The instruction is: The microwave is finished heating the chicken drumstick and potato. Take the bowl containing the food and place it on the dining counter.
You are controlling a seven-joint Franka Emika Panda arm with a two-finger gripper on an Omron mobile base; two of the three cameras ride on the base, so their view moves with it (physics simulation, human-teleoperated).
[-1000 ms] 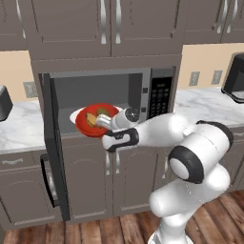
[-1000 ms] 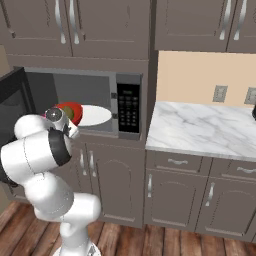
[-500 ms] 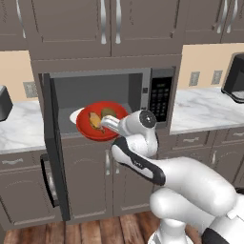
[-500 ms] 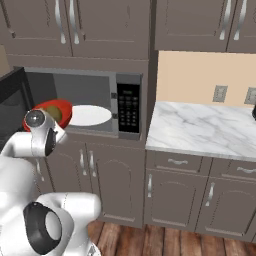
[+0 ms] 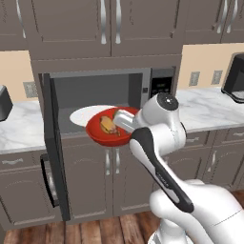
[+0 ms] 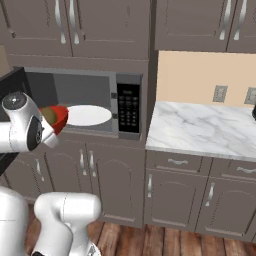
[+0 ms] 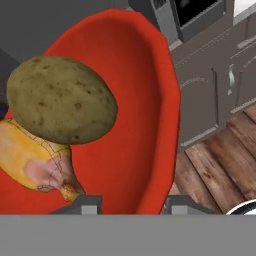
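My gripper [image 5: 125, 123] is shut on the right rim of the red bowl [image 5: 106, 135], which hangs just in front of the open microwave [image 5: 162, 82], clear of its white turntable [image 5: 86, 113]. In the hand view the bowl's [image 7: 135, 95] rim passes between the fingertips of my gripper [image 7: 132, 205]. Inside it the olive-brown potato [image 7: 62, 100] rests against the yellow chicken drumstick [image 7: 30, 160]. From the right base, the bowl [image 6: 60, 118] and the potato [image 6: 48, 114] peek out beside my arm. The dining counter is out of view.
The microwave's door [image 5: 50, 143] stands swung open at the left of the bowl. A marble counter [image 6: 200, 127] runs to the right over grey cabinets, with a dark appliance [image 5: 236, 78] on it. Below is wooden floor [image 7: 220, 155].
The bowl has come out of the microwave toward me and slightly down. My arm has folded up, its elbow swinging close to the cameras. The grip stays the same.
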